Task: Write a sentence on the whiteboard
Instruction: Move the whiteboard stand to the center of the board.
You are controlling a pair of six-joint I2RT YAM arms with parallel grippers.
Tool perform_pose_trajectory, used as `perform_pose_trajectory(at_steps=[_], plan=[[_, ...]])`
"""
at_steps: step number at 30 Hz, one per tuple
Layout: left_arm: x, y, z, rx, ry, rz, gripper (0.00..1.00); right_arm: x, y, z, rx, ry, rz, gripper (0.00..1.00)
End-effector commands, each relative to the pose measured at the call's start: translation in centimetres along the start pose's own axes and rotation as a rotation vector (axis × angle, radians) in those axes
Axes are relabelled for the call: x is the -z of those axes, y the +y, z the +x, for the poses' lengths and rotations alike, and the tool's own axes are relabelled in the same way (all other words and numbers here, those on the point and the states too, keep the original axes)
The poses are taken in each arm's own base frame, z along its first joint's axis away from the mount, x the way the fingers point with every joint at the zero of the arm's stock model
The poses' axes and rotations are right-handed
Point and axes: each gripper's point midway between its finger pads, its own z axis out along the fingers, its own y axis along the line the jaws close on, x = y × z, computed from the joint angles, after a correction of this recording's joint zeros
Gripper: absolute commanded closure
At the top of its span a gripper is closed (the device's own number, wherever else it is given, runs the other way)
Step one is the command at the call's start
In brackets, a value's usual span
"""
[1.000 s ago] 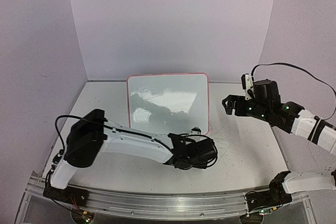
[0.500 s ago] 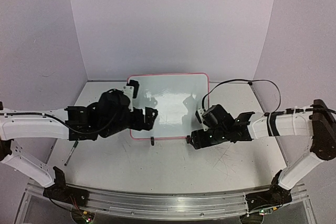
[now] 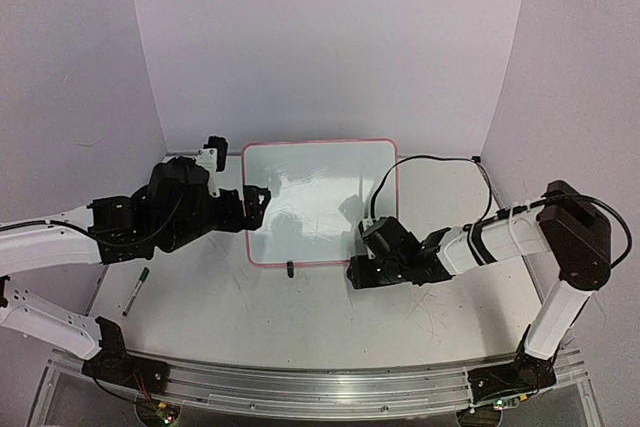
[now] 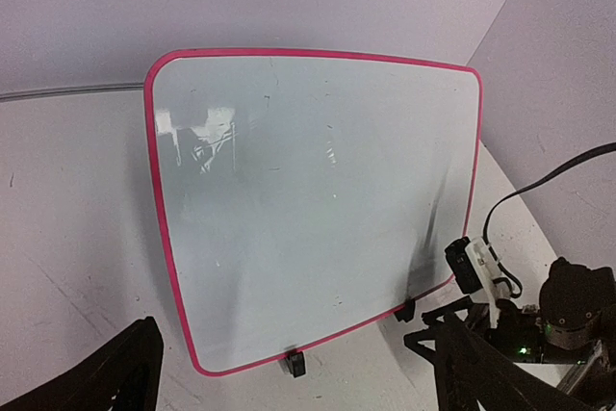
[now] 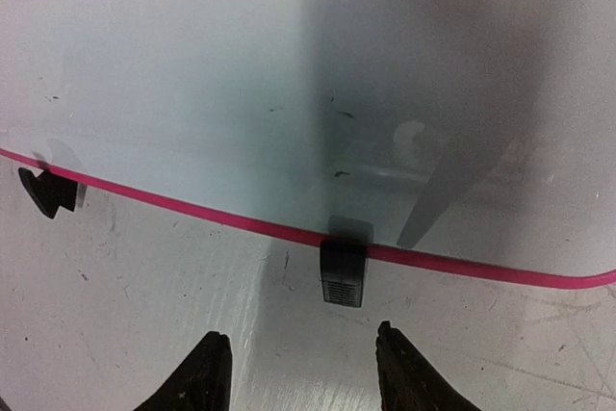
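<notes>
Pre-writing step. Left gripper spread wide, right gripper half open and closing, both empty; blank whiteboard propped just ahead of each. Next, presumably: gripping the whiteboard at its clip foot with the right gripper.

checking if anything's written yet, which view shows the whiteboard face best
Left wrist: the whole whiteboard fills the frame, no writing visible. Top external shows it smaller, with glare. Right wrist shows only its lower edge and clip feet.
</notes>
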Motion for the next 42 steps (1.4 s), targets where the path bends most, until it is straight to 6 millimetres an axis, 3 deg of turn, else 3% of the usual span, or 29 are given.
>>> perform_pose_trajectory(at_steps=[1,5,15,20,24,31,37,39,42], plan=[[0.1,1.9,-0.5,0.018,-0.005,-0.065,0.01,-0.2,-0.3,-2.8,-0.032,-0.150,0.064,0.53],[-0.2,3.8,-0.8,0.036,0.008,-0.113,0.01,-0.8,-1.3,-2.8,-0.017,-0.192,0.114,0.69],[-0.5,6.6,-1.6,0.049,0.024,-0.192,0.01,-2.1,-1.6,-2.4,-0.001,-0.228,0.101,0.75],[-1.0,9.1,-1.6,0.061,0.056,-0.266,0.00,-1.7,-2.4,-2.2,0.012,-0.240,0.130,0.93],[-1.7,12.1,-0.8,0.095,0.121,-0.322,0.01,-0.8,-3.4,-1.8,0.029,-0.250,0.157,1.00],[-2.0,17.2,0.9,0.191,0.212,-0.415,0.01,0.2,-5.7,-1.1,0.062,-0.238,0.192,1.00],[-2.7,20.3,4.3,0.251,0.330,-0.493,0.02,0.9,-7.6,-1.0,0.104,-0.212,0.221,1.00],[-3.6,18.8,4.4,0.264,0.329,-0.374,0.03,1.1,-8.2,-1.1,0.113,-0.206,0.228,0.90],[-4.6,12.9,3.6,0.316,0.280,-0.005,0.07,1.4,-7.6,-1.5,0.143,-0.195,0.197,0.57]])
